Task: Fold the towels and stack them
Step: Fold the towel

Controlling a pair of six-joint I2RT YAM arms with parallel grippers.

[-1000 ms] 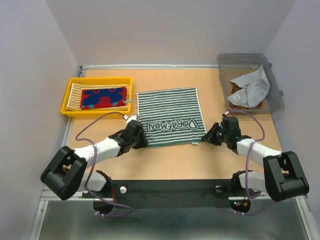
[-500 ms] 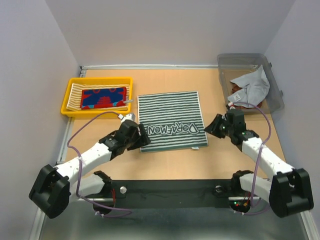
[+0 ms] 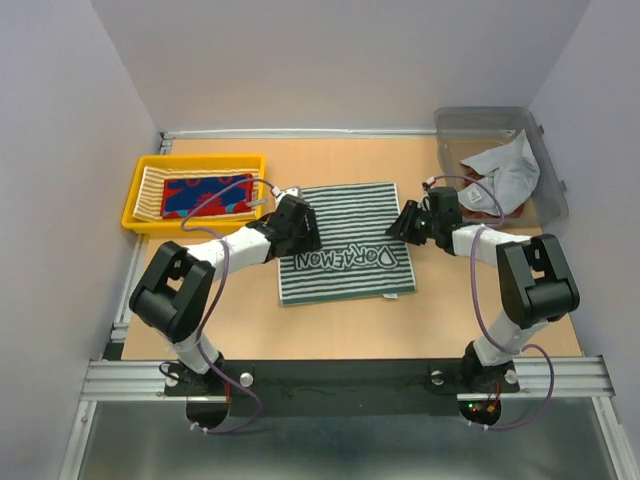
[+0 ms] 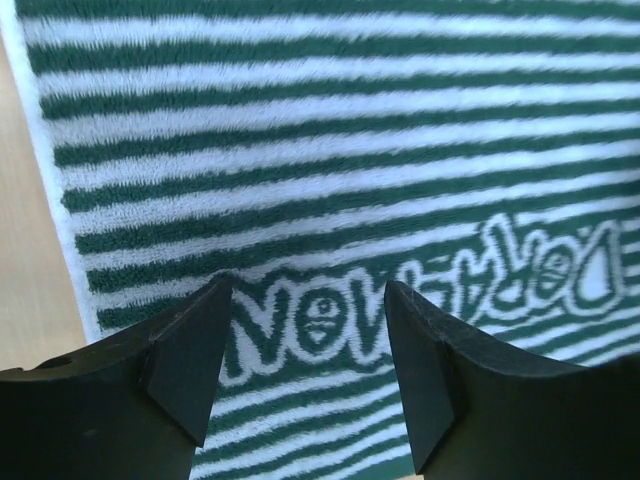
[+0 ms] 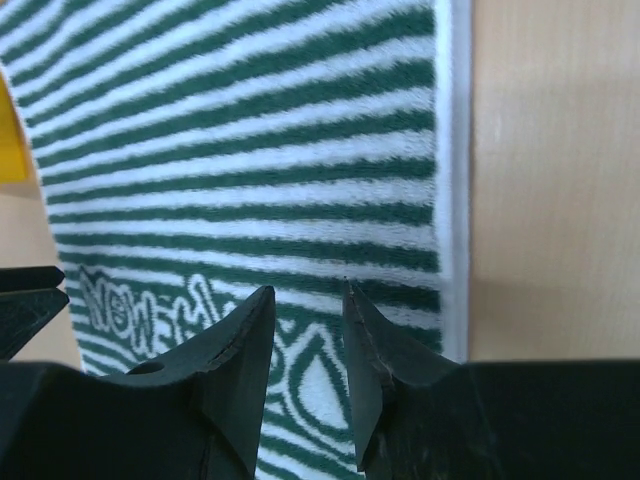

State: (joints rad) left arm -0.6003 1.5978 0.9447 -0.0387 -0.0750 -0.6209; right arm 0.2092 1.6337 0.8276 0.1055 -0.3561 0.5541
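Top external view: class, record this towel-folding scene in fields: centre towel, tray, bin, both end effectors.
Centre: green-white striped towel, spread flat, lettering up
Yellow tray: red-blue towel folded on a yellow-cream striped towel
Clear bin: grey towel crumpled over a rust-brown towel
Left end effector: open, over the green-white striped towel's left part
Right end effector: slightly open, at its right edge

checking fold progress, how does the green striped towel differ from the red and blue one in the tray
The green striped towel lies spread open on the table; the red and blue towel is folded small in the yellow tray. The striped one carries lettering; the red and blue one shows blotches. Both lie flat.
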